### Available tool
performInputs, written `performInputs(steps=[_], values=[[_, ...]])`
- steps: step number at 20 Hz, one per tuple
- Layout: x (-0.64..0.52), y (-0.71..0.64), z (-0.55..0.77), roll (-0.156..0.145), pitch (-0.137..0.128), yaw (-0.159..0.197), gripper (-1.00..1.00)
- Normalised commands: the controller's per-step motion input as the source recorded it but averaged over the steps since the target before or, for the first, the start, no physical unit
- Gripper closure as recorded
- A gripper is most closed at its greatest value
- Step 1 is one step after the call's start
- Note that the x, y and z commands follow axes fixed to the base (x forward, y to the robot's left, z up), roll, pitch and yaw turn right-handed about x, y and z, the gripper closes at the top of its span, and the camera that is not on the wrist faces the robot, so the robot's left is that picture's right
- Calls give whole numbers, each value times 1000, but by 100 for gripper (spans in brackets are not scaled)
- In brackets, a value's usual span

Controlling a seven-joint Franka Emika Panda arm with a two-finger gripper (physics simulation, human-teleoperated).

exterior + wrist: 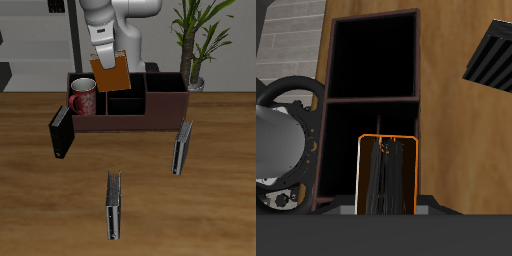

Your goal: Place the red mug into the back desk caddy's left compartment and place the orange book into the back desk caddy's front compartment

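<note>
Orange is what the pincer (pixel 108 62) carries: its fingers are clamped on the top edge of the orange book (pixel 110 74), which hangs tilted above the middle of the back desk caddy (pixel 160 110), clear of its walls as far as the exterior view shows. In the wrist view the orange book (pixel 387 175) shows edge-on, its dark spine framed in orange, hanging over the caddy's dark middle sections. The front compartment (pixel 124 102) lies just under the book, at about 6 o'clock from it in the exterior view.

The red mug (pixel 83 96) already stands upright inside the left compartment (pixel 78 86), at 8 o'clock from the book; its rim rises about level with the caddy wall. In the wrist view the red mug (pixel 283 135) is not seen.

On the wooden counter (pixel 215 200), a black book (pixel 61 130) stands near the caddy's end at 7 o'clock from the mug. Two grey-black books stand on edge nearer the front: one (pixel 181 146) at 4 o'clock from the caddy, another (pixel 114 204) at 6 o'clock. A potted plant (pixel 196 45) stands behind the caddy's far end.
</note>
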Motion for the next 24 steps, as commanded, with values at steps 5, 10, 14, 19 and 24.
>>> performInputs(steps=[5,10,14,19,24], values=[[32,-100,89,-47,-27,-14,100],[-8,12,24,-2,-1,-14,100],[-1,54,-39,31,9,27,100],[-26,96,-76,31,-21,78,100],[-2,88,-58,21,-21,88,100]])
